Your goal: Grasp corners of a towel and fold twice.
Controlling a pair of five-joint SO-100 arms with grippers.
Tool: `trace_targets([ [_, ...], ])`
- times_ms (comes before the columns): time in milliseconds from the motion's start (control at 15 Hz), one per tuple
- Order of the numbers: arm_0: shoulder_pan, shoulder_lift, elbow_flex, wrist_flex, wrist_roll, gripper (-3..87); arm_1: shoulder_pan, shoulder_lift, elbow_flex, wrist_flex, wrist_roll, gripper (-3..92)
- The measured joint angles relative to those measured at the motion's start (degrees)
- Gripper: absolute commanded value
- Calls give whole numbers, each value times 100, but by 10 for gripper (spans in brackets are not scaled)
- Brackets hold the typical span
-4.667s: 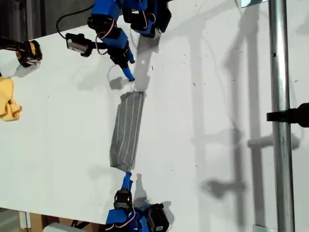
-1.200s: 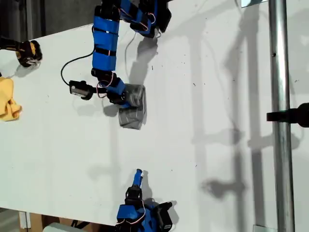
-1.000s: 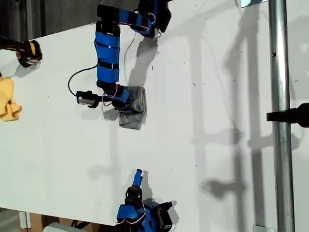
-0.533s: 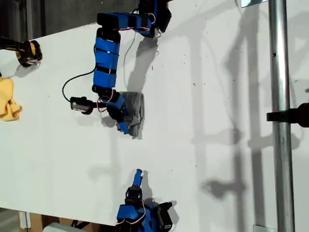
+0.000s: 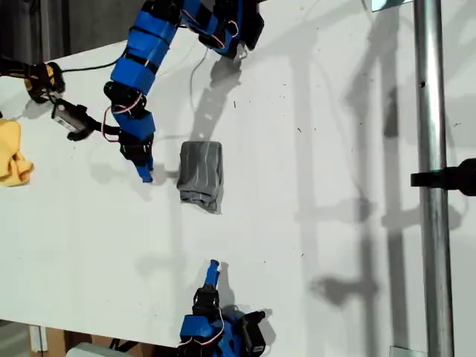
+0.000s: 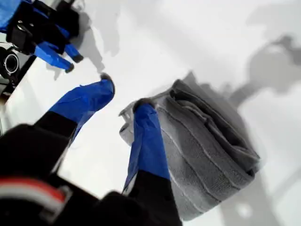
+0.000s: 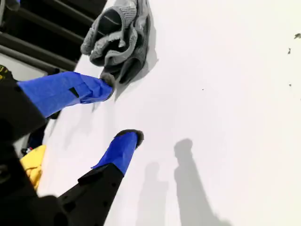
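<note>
Beside my first claw (image 5: 146,175), spread and empty, the folded towel (image 5: 201,175) lies amid bare table (image 5: 335,149).

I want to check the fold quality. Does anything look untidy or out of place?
Yes. The grey striped towel lies folded, but its end toward the exterior view's bottom is rumpled and layers bulge unevenly. Both grippers are open and clear.

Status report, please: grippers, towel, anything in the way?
My first gripper open, beside the towel, not gripping it. My second gripper open, empty, farther off. Towel lying folded into a small bundle. Nothing blocking.
</note>
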Motion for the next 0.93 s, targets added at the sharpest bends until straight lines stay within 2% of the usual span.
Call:
trace_targets([
  [133,70,0,0,-79,79,89,-44,1037,633,1099,-35,-2],
  [200,88,0,0,-132,79,89,-62,1644,1318,1477,44,-2],
  [533,360,9,246,-606,413,14,-1011,6548,6073,2268,1617,-2],
  [667,571,9,413,-940,624,-7,-1556,8411,7137,2470,2074,-2],
  [867,624,9,519,-888,369,-7,-1881,9176,8262,2470,2716,10],
  [933,624,9,536,-694,141,-7,-1828,9193,8508,2479,2909,62],
])
